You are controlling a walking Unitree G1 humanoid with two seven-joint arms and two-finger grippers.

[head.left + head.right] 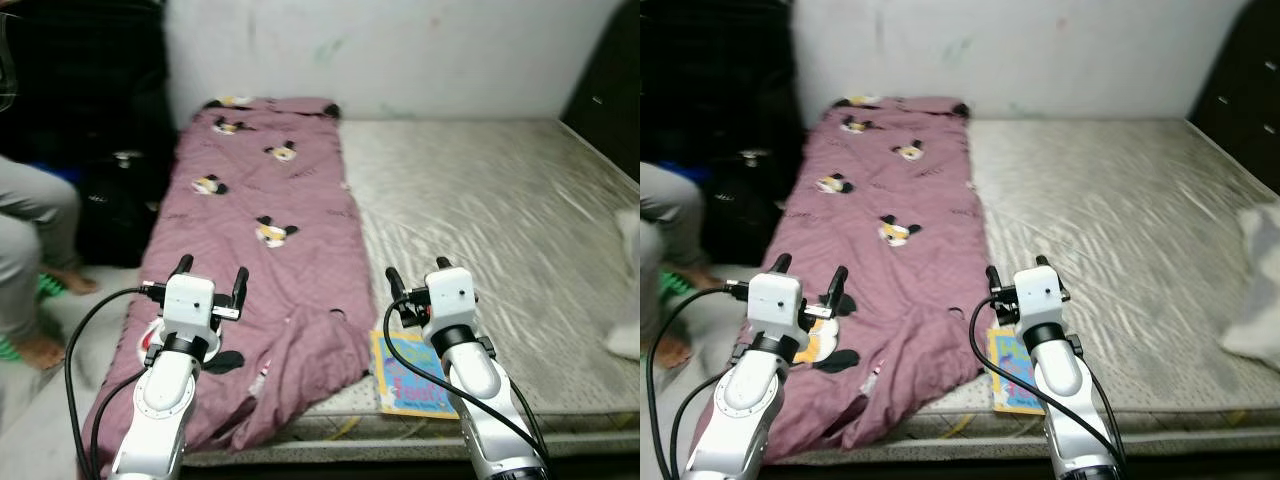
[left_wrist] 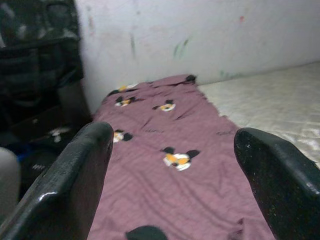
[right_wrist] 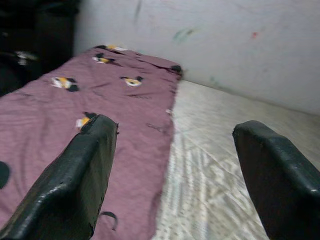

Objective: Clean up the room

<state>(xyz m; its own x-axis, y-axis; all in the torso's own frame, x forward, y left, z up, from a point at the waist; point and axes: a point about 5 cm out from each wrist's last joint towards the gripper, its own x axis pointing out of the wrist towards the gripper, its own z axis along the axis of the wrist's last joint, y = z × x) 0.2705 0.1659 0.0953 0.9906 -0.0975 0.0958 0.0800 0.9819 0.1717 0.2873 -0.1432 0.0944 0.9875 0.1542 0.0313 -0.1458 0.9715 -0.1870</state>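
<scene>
Jaws spread on both the left gripper (image 1: 210,278) and right gripper (image 1: 414,285), poised over the bed's near edge, should probably first pinch the rumpled maroon blanket (image 1: 265,260), then the book (image 1: 408,374).

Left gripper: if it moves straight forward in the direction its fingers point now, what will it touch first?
Probably the purple blanket. The left gripper is open above the blanket's near end, pointing along it toward the white wall. If it travels level, it may pass over the blanket and meet the wall; depth is unclear.
</scene>
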